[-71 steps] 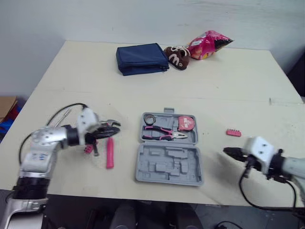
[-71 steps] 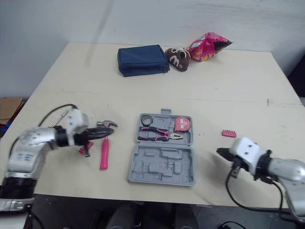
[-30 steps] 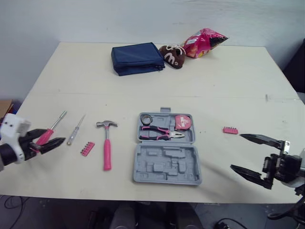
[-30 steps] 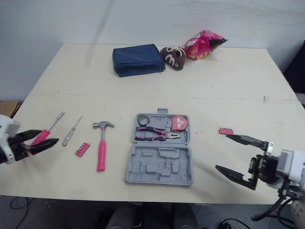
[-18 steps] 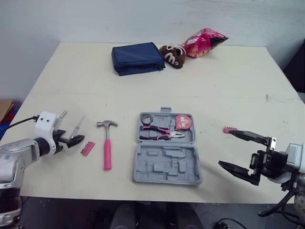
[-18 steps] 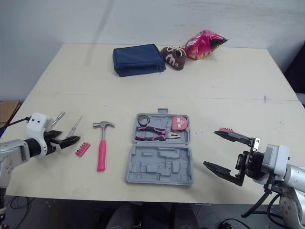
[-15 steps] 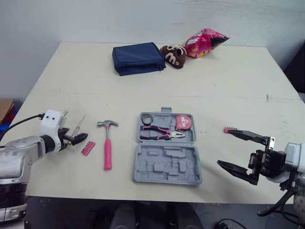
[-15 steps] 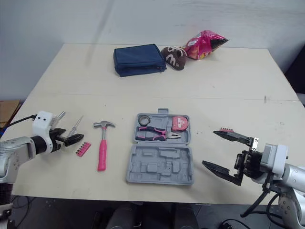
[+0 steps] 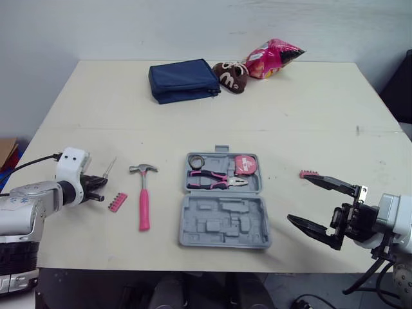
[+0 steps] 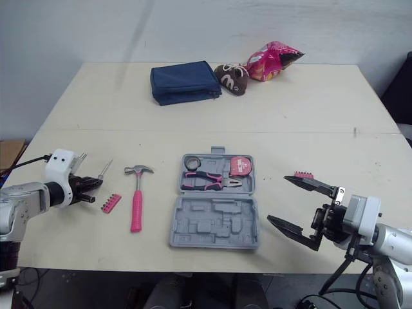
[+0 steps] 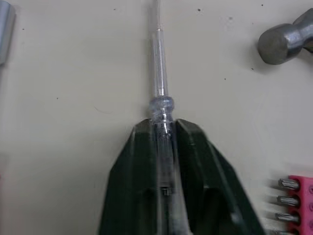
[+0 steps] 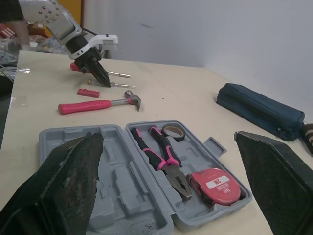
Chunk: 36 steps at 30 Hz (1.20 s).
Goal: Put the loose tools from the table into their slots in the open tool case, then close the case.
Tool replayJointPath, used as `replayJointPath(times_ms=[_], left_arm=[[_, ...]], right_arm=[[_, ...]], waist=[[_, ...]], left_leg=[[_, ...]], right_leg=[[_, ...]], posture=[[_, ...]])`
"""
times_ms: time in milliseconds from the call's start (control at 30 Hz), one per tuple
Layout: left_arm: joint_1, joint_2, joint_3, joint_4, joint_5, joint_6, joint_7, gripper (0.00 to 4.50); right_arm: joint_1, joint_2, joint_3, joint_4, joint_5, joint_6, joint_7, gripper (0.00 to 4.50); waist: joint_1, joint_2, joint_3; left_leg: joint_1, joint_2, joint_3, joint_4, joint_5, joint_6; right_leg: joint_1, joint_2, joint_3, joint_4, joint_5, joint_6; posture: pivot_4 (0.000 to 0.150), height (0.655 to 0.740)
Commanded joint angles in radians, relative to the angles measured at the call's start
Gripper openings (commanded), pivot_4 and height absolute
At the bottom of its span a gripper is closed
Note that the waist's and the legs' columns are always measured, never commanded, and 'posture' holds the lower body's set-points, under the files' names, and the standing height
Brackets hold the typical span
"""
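Left eye view: we are looking at a table (image 9: 309,116) with the tool case (image 9: 225,222) lying open at its near centre. The far half of the case is holding pliers (image 9: 212,181), a tape measure (image 9: 246,165) and a tape roll (image 9: 197,160); the near half is showing moulded recesses.

At 9 o'clock from the case, the hammer (image 9: 143,199) is lying with its head away from us. Just beyond it, again at 9 o'clock, the left bit strip (image 9: 117,201) is lying flat.

The left gripper (image 11: 165,128) is working at the far left. In the left wrist view its fingers are sitting narrow against both sides of the clear screwdriver (image 11: 160,73), gripping the handle, with the shaft pointing away. The screwdriver is still resting on the table. The red screwdriver (image 12: 77,67) is lying just behind that gripper.

At 3 o'clock from the case, the right gripper (image 9: 297,197) is hovering with its fingers spread wide, holding nothing. The right bit strip (image 9: 309,174) is lying just beside its far finger.

At 11 o'clock, a blue pouch (image 9: 183,80) is lying near the far edge, with a brown plush toy (image 9: 230,74) and a snack bag (image 9: 273,56) beside it.
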Motion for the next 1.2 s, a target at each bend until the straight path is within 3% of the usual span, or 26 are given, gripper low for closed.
replayJointPath(times_ms=[33, 167, 300, 533, 667, 1000, 1200], left_arm=[[0.02, 0.005, -0.002, 0.052, 0.02, -0.048, -0.023, 0.04], [-0.045, 0.019, 0.023, 0.043, -0.007, -0.269, -0.146, 0.04], [-0.083, 0.067, -0.049, -0.077, -0.043, -0.485, -0.402, 0.04], [-0.188, 0.127, -0.274, -0.315, -0.127, -0.441, -0.683, 0.04], [-0.313, 0.137, -0.443, -0.357, -0.053, -0.372, -0.714, 0.04], [-0.578, -0.016, -0.8, -0.411, 0.118, -0.134, -0.646, 0.04], [-0.612, -0.091, -0.882, -0.383, 0.205, -0.1, -0.578, 0.04]], right_arm=[[0.001, -0.002, -0.032, -0.033, 0.004, -0.014, -0.008, 4.5], [-0.007, -0.007, -0.035, -0.032, -0.003, -0.015, -0.019, 4.5], [-0.014, -0.023, -0.034, -0.026, -0.028, -0.02, -0.016, 4.5], [-0.045, -0.038, -0.014, -0.008, -0.062, -0.003, -0.03, 4.5], [-0.063, -0.042, -0.002, -0.002, -0.073, 0.012, -0.034, 4.5], [-0.079, -0.041, 0.005, -0.021, -0.076, 0.042, -0.049, 4.5], [-0.074, -0.031, 0.011, -0.02, -0.09, 0.035, -0.055, 4.5]], waist=[[-0.001, 0.0, 0.0], [0.003, -0.001, 0.0], [0.012, -0.008, -0.001], [0.0, -0.008, -0.001], [0.003, -0.008, -0.001], [0.006, -0.008, -0.001], [0.005, -0.008, -0.001]], left_leg=[[0.001, 0.0, 0.001, -0.001, 0.0, 0.0], [0.002, 0.0, 0.002, -0.001, 0.0, 0.0], [-0.002, 0.0, 0.0, 0.001, -0.002, -0.004], [-0.007, 0.0, 0.001, 0.004, -0.004, 0.003], [-0.007, 0.001, 0.001, 0.004, -0.003, 0.003], [-0.01, 0.0, 0.0, 0.009, -0.001, 0.006], [-0.01, 0.0, 0.0, 0.01, -0.001, 0.006]], right_leg=[[0.0, 0.0, 0.001, 0.0, 0.0, 0.0], [0.0, 0.0, 0.002, 0.0, 0.0, 0.0], [-0.002, 0.0, 0.0, -0.001, 0.0, 0.0], [-0.002, 0.0, 0.001, -0.007, 0.001, 0.001], [-0.002, 0.004, 0.0, -0.005, 0.001, 0.001], [-0.003, 0.008, 0.002, -0.004, 0.002, 0.003], [-0.002, 0.009, 0.002, -0.003, 0.002, 0.003]], posture=[[0.15, 0.74], [0.15, 0.74], [0.15, 0.74], [0.15, 0.74], [0.15, 0.74], [0.15, 0.74], [0.15, 0.74]])
